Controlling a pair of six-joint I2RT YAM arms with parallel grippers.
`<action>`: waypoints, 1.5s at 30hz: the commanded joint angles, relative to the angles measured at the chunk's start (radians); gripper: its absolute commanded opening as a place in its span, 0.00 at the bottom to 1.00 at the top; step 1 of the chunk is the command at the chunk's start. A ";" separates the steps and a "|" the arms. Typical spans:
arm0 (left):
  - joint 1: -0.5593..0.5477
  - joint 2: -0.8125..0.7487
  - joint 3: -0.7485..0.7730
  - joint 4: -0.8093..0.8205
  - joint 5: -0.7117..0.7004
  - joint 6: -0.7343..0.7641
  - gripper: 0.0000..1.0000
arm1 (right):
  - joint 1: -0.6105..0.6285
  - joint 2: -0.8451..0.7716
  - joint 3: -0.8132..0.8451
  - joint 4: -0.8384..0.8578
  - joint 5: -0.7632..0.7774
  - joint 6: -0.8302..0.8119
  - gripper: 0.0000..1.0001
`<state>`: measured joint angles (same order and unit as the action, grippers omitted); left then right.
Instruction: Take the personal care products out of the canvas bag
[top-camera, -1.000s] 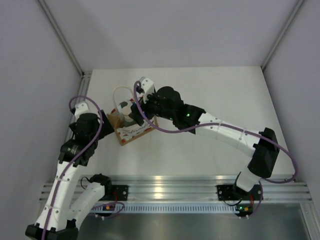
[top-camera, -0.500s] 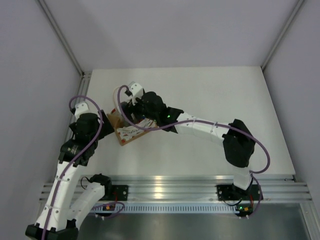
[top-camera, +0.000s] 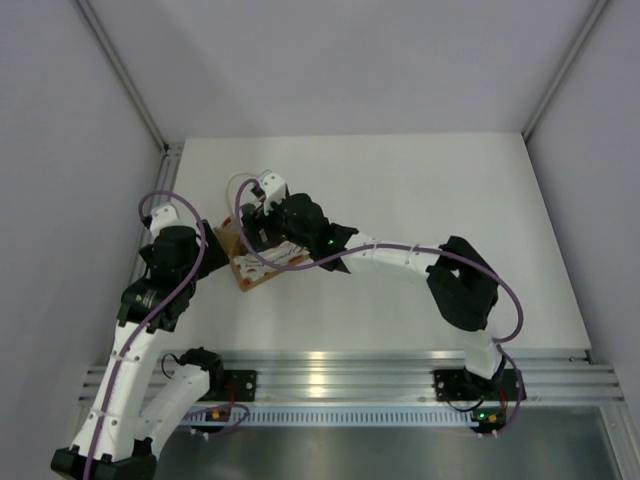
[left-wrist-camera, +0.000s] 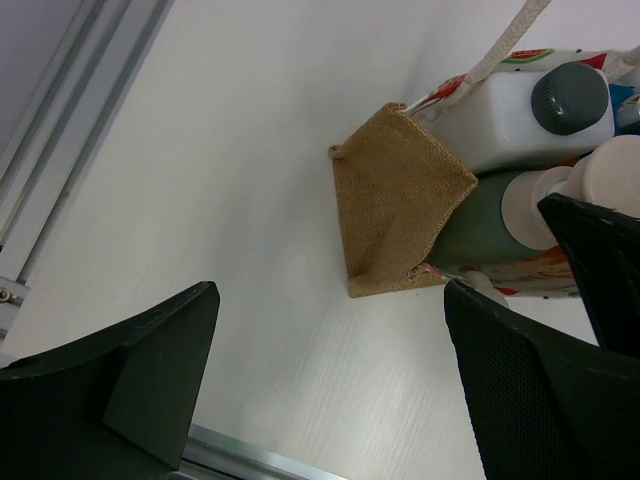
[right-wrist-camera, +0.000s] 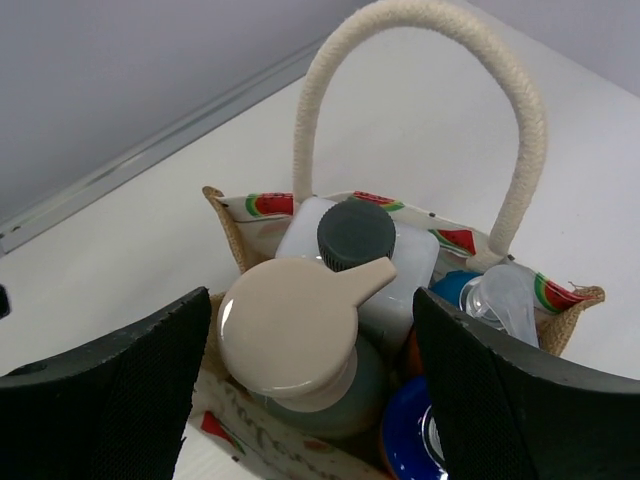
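Observation:
The canvas bag (top-camera: 262, 266) stands at the table's left, tan-brown with a watermelon print (left-wrist-camera: 398, 205) and a white looped handle (right-wrist-camera: 420, 60). Inside it stand a grey-green bottle with a beige nozzle top (right-wrist-camera: 295, 340), a white bottle with a grey cap (right-wrist-camera: 356, 236) and two blue-topped bottles (right-wrist-camera: 408, 440); only a sliver of orange body shows. My right gripper (right-wrist-camera: 312, 305) is open above the bag's mouth (top-camera: 258, 224), its fingers on either side of the beige top, apart from it. My left gripper (left-wrist-camera: 330, 295) is open and empty over bare table just left of the bag (top-camera: 205, 245).
The left wall and the aluminium rail (left-wrist-camera: 60, 150) run close beside the bag. The right arm (top-camera: 400, 255) stretches across the table's middle. The metal front rail (top-camera: 330, 375) lies at the near edge.
My right arm has swung left and folded at the elbow, bringing its gripper closer over the bag's mouth. The left arm and the bag have not moved.

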<state>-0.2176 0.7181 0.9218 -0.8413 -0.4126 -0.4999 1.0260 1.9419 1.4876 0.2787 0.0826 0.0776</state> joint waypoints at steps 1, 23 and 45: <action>0.000 0.003 0.008 0.021 0.001 -0.003 0.98 | 0.016 0.060 0.063 0.083 0.011 -0.016 0.79; 0.000 0.004 0.006 0.021 0.003 -0.002 0.98 | 0.017 0.132 0.092 0.125 -0.010 -0.067 0.58; 0.000 -0.006 0.006 0.021 0.003 -0.002 0.98 | 0.019 0.039 0.010 0.315 -0.104 -0.128 0.00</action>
<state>-0.2176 0.7177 0.9218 -0.8413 -0.4088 -0.4999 1.0313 2.0525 1.4933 0.4492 0.0357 -0.0311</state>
